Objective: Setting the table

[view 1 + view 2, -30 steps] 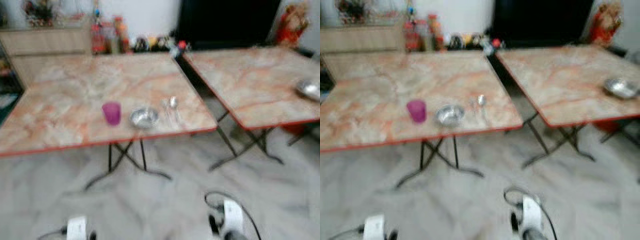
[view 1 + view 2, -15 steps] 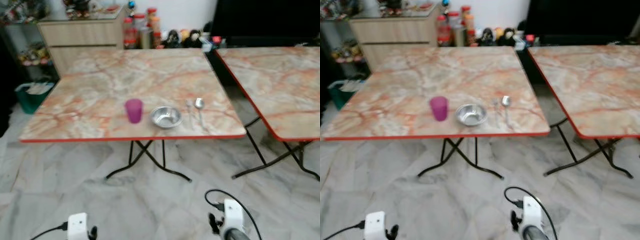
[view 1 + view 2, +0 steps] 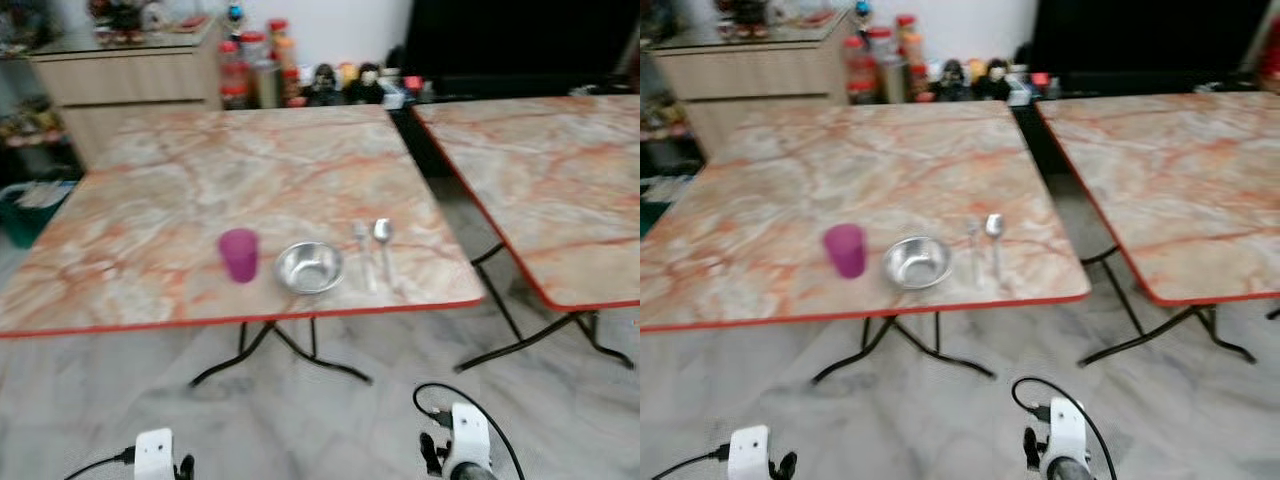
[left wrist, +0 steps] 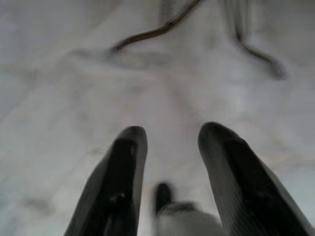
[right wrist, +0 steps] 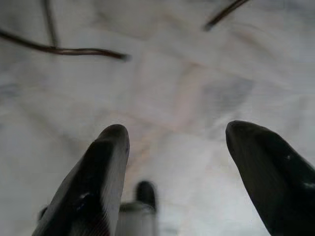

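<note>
Tableware sits near the front edge of your near table (image 3: 150, 200): one purple cup (image 3: 239, 255), one steel bowl (image 3: 309, 267) with nothing visible inside, one fork (image 3: 362, 255) and one spoon (image 3: 384, 250). From the bowl, you have the cup just to its left and the cutlery just to its right, long axes running front to back. Your left gripper (image 4: 170, 147) and right gripper (image 5: 177, 142) hang over the floor (image 3: 330, 420), fingers spread, holding nothing.

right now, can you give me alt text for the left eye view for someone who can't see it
A marble-patterned folding table with a red rim holds a place setting near its front edge: a purple cup, a steel bowl, then a fork and a spoon side by side. A second matching table stands to the right, above a pale tiled floor.
</note>
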Robot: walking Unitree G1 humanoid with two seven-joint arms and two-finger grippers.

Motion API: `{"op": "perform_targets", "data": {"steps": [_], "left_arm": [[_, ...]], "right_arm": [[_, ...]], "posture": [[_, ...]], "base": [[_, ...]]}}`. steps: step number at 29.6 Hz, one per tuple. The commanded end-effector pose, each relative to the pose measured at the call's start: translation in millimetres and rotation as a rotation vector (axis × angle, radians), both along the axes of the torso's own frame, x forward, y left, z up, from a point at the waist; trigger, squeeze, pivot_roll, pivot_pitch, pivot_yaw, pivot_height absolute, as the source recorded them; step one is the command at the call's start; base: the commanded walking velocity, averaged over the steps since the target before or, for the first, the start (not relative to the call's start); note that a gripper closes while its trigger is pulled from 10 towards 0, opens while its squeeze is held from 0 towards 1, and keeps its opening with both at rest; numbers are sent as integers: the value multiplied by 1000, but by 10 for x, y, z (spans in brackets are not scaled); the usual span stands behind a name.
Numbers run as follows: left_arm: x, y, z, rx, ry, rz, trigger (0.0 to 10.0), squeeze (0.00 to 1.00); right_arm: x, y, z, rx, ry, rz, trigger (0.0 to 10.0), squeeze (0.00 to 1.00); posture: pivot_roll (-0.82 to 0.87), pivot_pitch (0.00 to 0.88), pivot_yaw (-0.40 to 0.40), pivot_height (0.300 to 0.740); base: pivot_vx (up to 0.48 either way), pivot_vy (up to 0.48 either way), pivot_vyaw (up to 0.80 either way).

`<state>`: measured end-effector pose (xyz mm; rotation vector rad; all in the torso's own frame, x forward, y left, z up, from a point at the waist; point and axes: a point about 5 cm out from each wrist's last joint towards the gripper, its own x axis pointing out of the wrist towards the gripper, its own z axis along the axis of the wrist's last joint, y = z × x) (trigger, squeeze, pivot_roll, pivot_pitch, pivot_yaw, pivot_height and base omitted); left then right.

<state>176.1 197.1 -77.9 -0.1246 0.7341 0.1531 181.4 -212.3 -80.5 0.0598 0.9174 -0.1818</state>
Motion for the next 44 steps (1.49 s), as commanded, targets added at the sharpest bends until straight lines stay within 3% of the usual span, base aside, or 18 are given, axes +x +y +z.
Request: {"op": "perform_targets", "data": {"steps": [1, 11, 18, 24, 28, 31, 34, 37, 40, 42, 44], "left_arm": [[-80, 152, -13, 37, 25, 11, 10000, 0], [-78, 149, -12, 41, 25, -7, 10000, 0], [-99, 165, -19, 52, 33, -1, 10000, 0], [-142, 272, -8, 44, 11, 140, 10000, 0], [-48, 561, 159, 114, -115, 316, 10000, 0], [-1, 660, 236, 152, -163, 354, 10000, 0], [108, 884, 438, 231, -279, 441, 10000, 0], [130, 931, 485, 244, -305, 461, 10000, 0], [412, 1237, 974, 370, -541, 531, 10000, 0], [598, 1332, 1303, 413, -692, 544, 10000, 0], [703, 1346, 1474, 416, -769, 536, 10000, 0]], "right_arm": [[98, 134, 26, 21, -26, 23, 10000, 0], [119, 160, 32, 16, -27, 31, 10000, 0], [113, 171, 27, 17, -26, 30, 10000, 0], [89, 158, 17, 15, -21, 19, 10000, 0], [84, 146, 17, 10, -20, 19, 10000, 0], [86, 143, 18, 7, -20, 22, 10000, 0], [91, 139, 21, 3, -21, 26, 10000, 0], [92, 140, 22, 3, -21, 26, 10000, 0], [113, 146, 31, 2, -25, 34, 10000, 0], [123, 157, 35, 2, -27, 39, 10000, 0], [124, 161, 35, 2, -28, 40, 10000, 0]], "posture": [[65, 0, -27, 714], [67, 0, -24, 714], [69, 0, -25, 714], [67, 0, -25, 714], [68, 0, -29, 714], [78, 0, -36, 714], [80, 0, -39, 714], [80, 0, -39, 714], [83, 0, -42, 714], [82, 0, -41, 714], [82, 0, -41, 714]], "base": [[345, 0, 0], [334, 0, 0], [0, 0, 0], [0, 0, 0], [0, 0, 0], [0, 0, 0], [0, 0, 0], [0, 0, 0], [0, 0, 0], [0, 0, 0], [0, 0, 0]]}}
